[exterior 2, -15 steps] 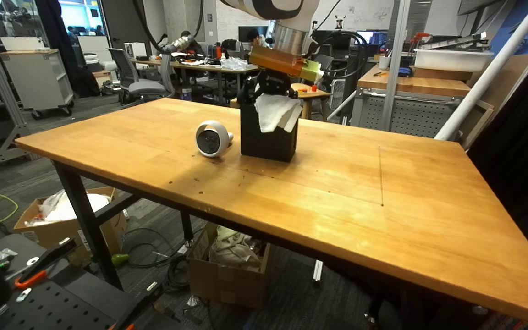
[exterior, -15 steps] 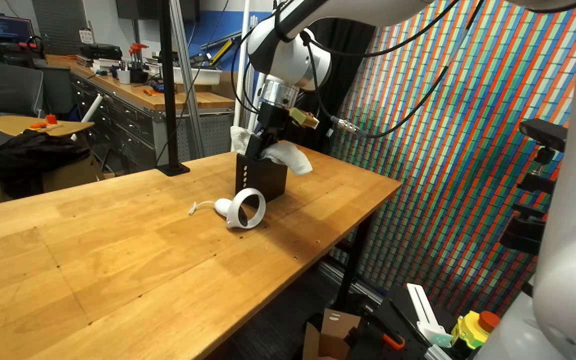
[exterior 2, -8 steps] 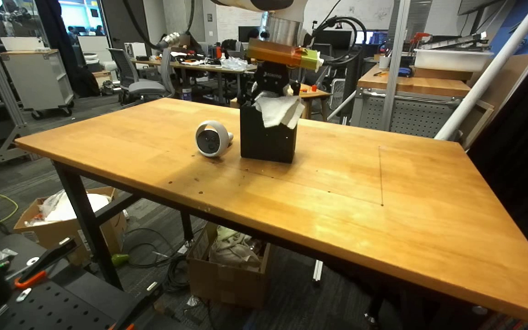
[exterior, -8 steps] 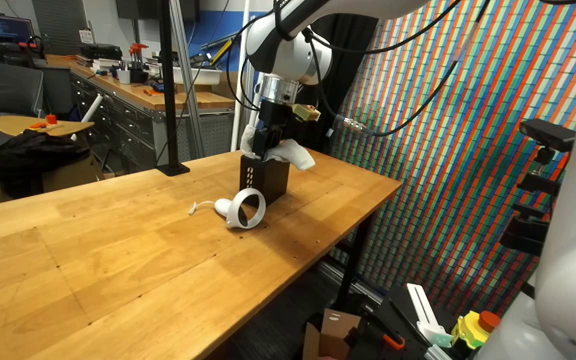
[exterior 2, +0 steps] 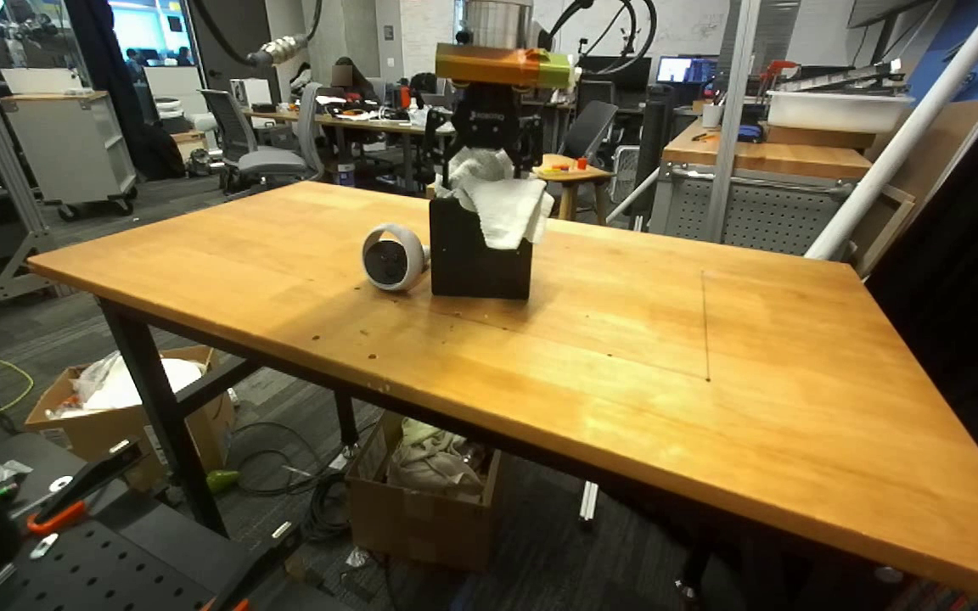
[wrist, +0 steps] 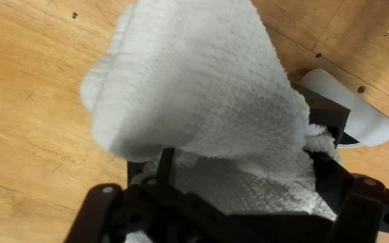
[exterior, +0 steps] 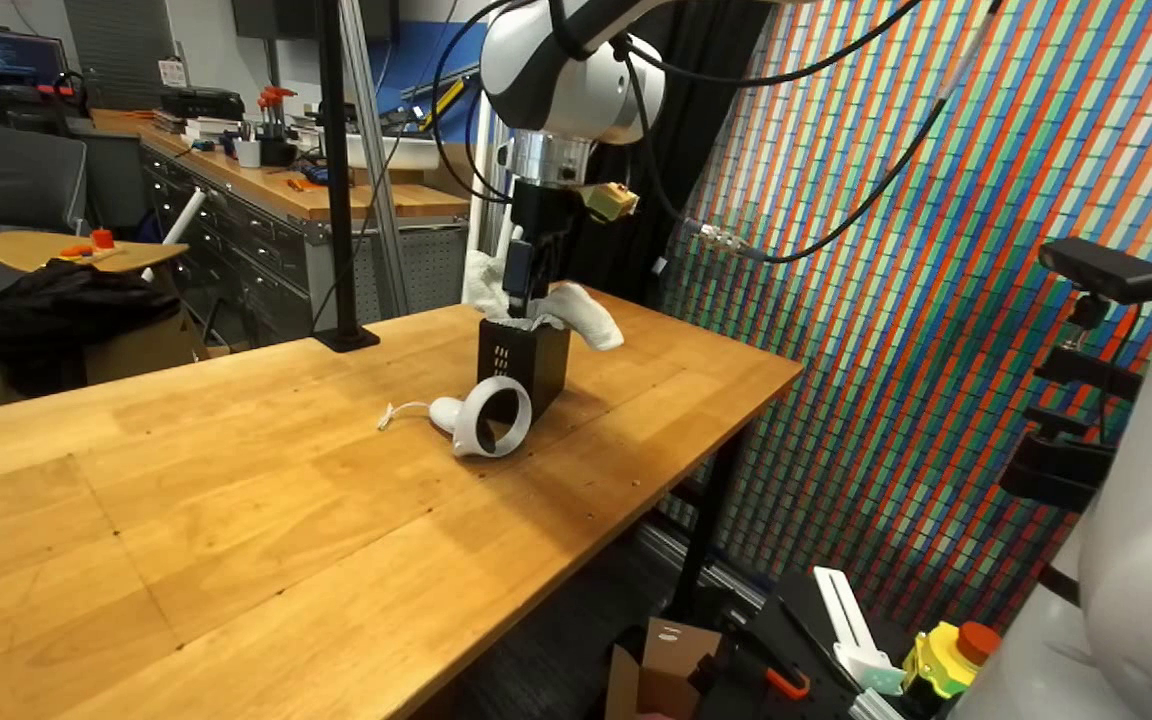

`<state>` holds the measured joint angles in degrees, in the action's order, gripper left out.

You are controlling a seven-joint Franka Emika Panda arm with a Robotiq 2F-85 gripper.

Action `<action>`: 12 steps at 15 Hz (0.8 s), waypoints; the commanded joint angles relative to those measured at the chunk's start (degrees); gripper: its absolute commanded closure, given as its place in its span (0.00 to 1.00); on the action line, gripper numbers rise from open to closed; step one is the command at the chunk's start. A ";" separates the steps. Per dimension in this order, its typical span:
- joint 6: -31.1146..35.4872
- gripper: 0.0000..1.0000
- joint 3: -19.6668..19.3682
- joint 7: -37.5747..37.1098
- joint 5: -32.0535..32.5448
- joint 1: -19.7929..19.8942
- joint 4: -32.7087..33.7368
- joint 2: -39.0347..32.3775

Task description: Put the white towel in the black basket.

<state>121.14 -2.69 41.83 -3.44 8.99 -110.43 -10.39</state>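
The white towel (exterior 2: 510, 208) is bunched in the mouth of the black basket (exterior 2: 480, 271), and one end drapes over its rim. In an exterior view, another part of the towel (exterior: 484, 283) stands up beside the gripper. My gripper (exterior 2: 487, 174) is right above the basket, its fingers spread wide on either side of the cloth. From the wrist, the gripper (wrist: 239, 152) shows open, with loose towel (wrist: 194, 74) lying between and ahead of the fingers. The fold covers most of the basket's opening, so its inside is hidden.
A white ring-shaped controller (exterior: 444, 413) with a short cord lies on the wooden table (exterior: 286, 500), close beside the basket. A black post (exterior: 346, 338) stands at the table's far edge. Cardboard boxes (exterior 2: 421, 526) sit on the floor below.
The fingers have spread apart and the gripper has risen a little. The basket has shifted slightly and turned on the table, with the towel still hanging over its rim.
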 commanded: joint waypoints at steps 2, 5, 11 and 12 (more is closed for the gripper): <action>0.29 0.00 -0.19 -3.38 3.84 -1.72 -2.63 4.25; -0.09 0.00 -0.32 -5.04 6.01 -2.24 -2.84 5.73; -1.02 0.00 -0.43 -7.68 10.71 -2.70 -2.25 9.05; -1.06 0.00 -0.41 -7.94 11.44 -2.81 -2.17 9.44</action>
<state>120.80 -2.69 35.86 5.46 7.20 -111.83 -3.95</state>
